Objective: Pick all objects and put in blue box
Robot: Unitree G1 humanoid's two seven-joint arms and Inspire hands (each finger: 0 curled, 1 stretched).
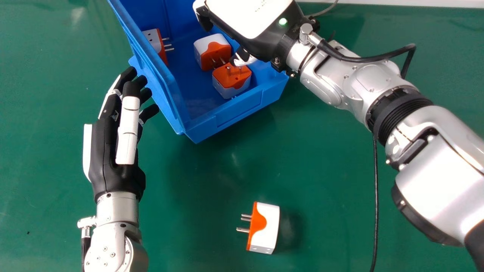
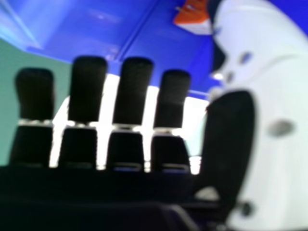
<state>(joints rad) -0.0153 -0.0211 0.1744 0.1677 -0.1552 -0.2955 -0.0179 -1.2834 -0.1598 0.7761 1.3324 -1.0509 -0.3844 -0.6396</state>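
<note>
Right hand [image 1: 249, 19] open, nothing held, over the blue box [image 1: 242, 111], upper centre — best lift well clear first, then swing to the plug adapter [image 1: 266, 226], lower centre.

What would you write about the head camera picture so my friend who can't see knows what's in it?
A robot's right hand is over a blue box with three orange-and-white plugs showing inside. A fourth plug lies on the green table, and the left hand is beside the box.
</note>
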